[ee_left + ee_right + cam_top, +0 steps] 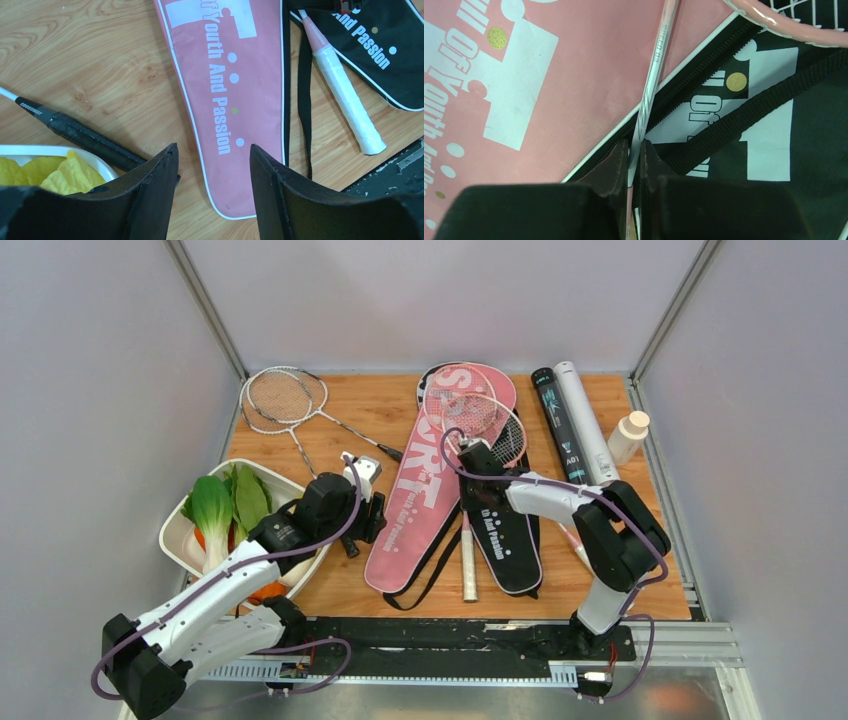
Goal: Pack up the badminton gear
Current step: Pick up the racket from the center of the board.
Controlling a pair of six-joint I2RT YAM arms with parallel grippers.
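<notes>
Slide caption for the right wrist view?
Right fingers pinch the pink racket by its shaft where pink bag meets black bag.

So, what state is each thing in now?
left end effector, open
right end effector, shut on pink thin-framed racket
pink fabric racket bag, flat
black fabric racket bag, flat
silver thin-framed rackets, overlapping
black long tube, flat
white long tube, flat
white tan-capped bottle, upright
</notes>
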